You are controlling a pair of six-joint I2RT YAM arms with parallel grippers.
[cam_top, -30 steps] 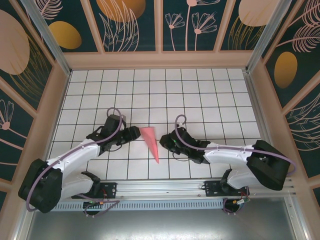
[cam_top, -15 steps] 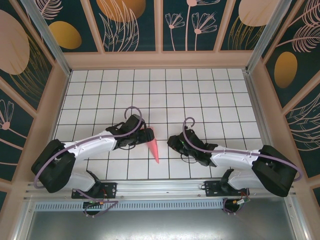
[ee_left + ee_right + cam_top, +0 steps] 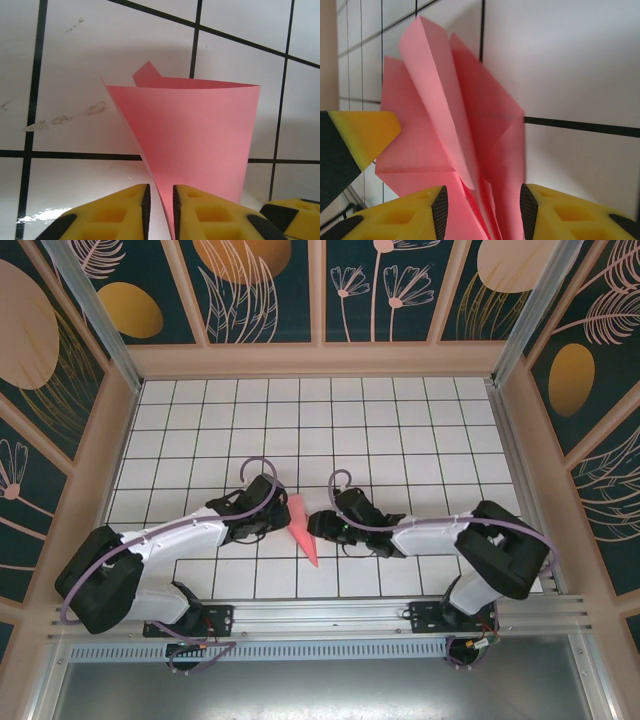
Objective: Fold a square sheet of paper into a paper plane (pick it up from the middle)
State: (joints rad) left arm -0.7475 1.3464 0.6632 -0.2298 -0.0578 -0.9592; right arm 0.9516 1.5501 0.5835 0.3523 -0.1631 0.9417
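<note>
Right pincer (image 3: 482,200) has moved in, jaws apart astride the paper plane (image 3: 445,115); left pincer (image 3: 160,192) is closing around its edge on gridded table (image 3: 400,430).

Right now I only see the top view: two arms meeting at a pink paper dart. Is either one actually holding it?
Observer: Left wrist view: the left gripper has its jaws almost together, with the paper plane's edge between them, not yet pinched.
Operator: And the right one?
Observer: Right wrist view: the right gripper stands open, with the plane's layered folds between its jaws.
</note>
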